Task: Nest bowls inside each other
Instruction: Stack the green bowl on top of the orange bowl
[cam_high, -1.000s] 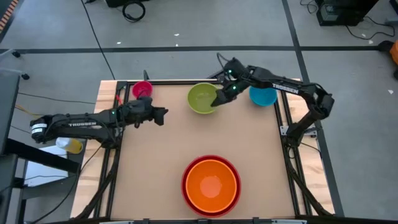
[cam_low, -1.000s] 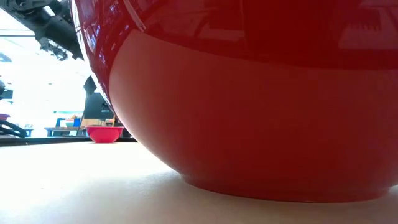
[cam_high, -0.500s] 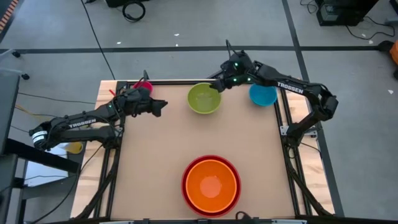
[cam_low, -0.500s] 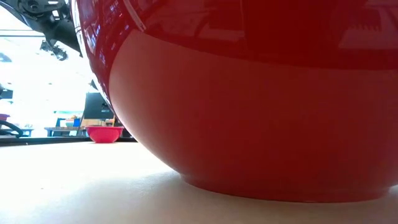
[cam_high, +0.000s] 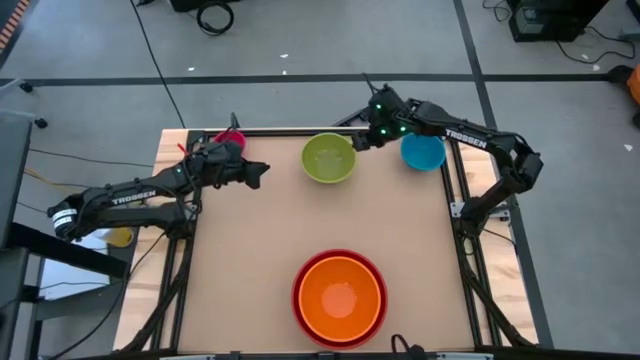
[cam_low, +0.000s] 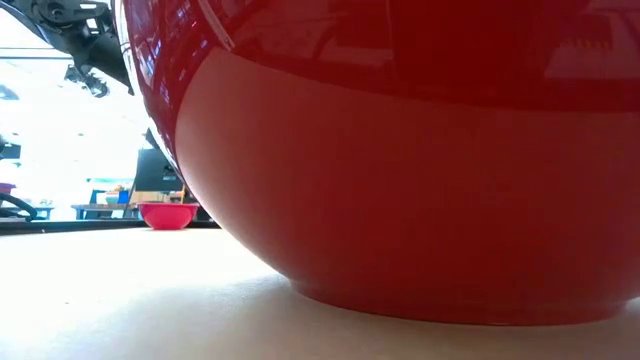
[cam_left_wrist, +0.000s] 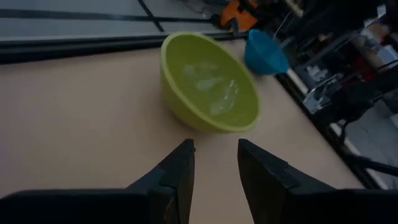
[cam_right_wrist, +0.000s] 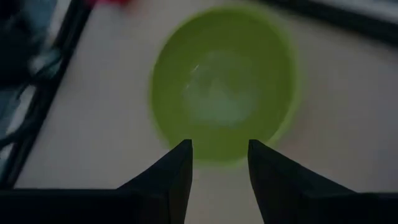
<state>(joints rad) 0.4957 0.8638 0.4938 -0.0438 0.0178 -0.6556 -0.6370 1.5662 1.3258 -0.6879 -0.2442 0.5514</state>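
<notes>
The lime green bowl (cam_high: 329, 157) stands upright on its base at the table's far middle. The blue bowl (cam_high: 423, 152) stands to its right, and the pink bowl (cam_high: 230, 140) is at the far left, partly under my left arm. The orange bowl (cam_high: 340, 298) sits inside the red bowl (cam_high: 300, 270) at the near edge. My left gripper (cam_high: 262, 170) hovers open left of the green bowl (cam_left_wrist: 211, 84) and points at it. My right gripper (cam_high: 360, 140) hovers open over the green bowl's far right rim (cam_right_wrist: 221, 87).
The red bowl's wall (cam_low: 400, 150) fills most of the low view, with the pink bowl (cam_low: 168, 214) small behind it. The blue bowl (cam_left_wrist: 264, 53) stands near the table's right rail. Bare tabletop (cam_high: 260, 240) lies between the far bowls and the red bowl.
My right gripper has drawn back from the green bowl's right rim toward the table's far right and has turned. My left gripper has swung a little toward the far edge. The bowls have stayed where they were.
</notes>
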